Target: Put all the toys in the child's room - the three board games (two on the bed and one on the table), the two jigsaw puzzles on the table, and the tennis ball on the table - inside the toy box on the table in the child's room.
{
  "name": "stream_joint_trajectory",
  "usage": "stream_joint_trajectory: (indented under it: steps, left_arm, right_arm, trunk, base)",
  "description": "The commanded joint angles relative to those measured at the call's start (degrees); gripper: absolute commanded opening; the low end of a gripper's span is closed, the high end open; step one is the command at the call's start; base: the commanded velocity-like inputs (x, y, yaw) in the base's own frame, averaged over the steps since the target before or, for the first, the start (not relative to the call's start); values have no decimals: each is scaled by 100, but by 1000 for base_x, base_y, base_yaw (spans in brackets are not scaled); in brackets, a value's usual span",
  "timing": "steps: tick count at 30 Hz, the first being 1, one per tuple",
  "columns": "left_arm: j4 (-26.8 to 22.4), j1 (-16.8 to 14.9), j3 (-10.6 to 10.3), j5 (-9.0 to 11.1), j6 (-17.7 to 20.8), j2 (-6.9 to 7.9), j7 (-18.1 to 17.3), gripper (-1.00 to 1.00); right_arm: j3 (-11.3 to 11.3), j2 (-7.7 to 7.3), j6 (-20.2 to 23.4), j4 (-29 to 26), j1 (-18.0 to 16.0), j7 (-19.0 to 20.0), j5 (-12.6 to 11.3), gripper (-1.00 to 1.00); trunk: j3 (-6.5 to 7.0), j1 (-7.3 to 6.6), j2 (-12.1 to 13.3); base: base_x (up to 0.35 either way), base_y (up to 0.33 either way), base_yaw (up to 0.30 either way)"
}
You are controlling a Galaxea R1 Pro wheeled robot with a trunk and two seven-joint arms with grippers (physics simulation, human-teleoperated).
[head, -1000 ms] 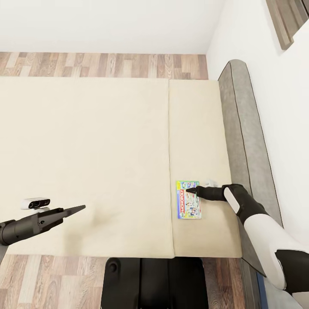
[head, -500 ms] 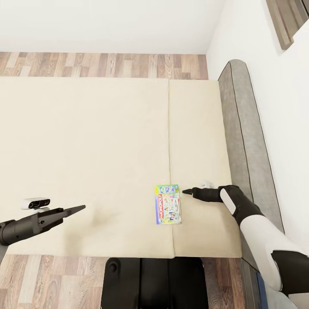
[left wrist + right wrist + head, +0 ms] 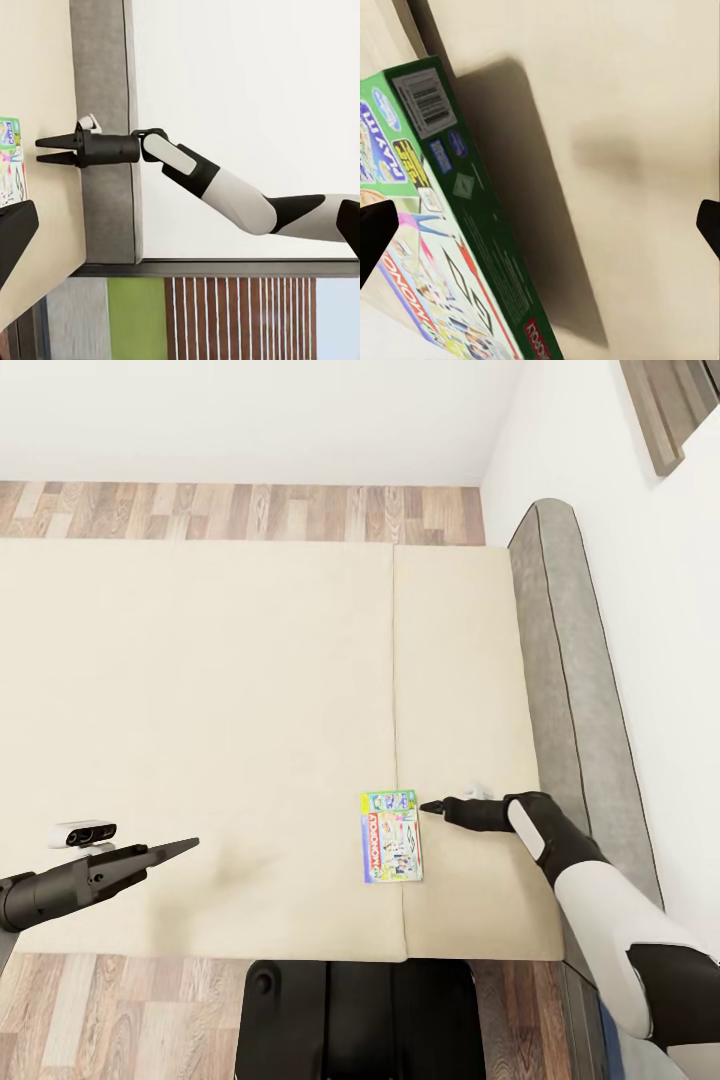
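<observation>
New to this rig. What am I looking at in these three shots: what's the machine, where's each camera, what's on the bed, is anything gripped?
It is a simulated two-armed wheeled robot. The wide shot comes from its head camera, looking down over a beige bed with a grey headboard along the wall.

The other two shots come from cameras mounted near each gripper. The left wrist view looks across the bed at the right arm. The right wrist view looks along its own fingers at the game box up close.

One thing lies on the mattress: a green board game, flat, straddling the seam between two mattress sections.

The right gripper sits just beside the box's far corner, fingers apart, holding nothing. The left gripper hovers over the mattress, far from the box; whether it is open is unclear.
</observation>
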Motion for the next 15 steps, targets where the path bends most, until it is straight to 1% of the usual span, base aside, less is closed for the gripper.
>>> stream_joint_trajectory:
  steps: [1, 7, 15]
  left_arm:
    - [-2, -1, 0, -3, 61, 2, -21, 100]
    - [-2, -1, 1, -4, 61, 2, -21, 100]
    - [-2, -1, -2, 2, 61, 2, -21, 100]
  right_arm:
    - [4, 7, 33, -4, -3, 5, -13, 100]
    - [4, 44, 54, 6, 0, 0, 0, 100]
    - [0, 59, 66, 27, 8, -3, 6, 100]
  trunk:
    - [-6, 3, -9]
    - [-6, 3, -9]
    - [-6, 3, -9]
  base:
    - [0, 0, 0]
    - [0, 0, 0]
    - [0, 0, 0]
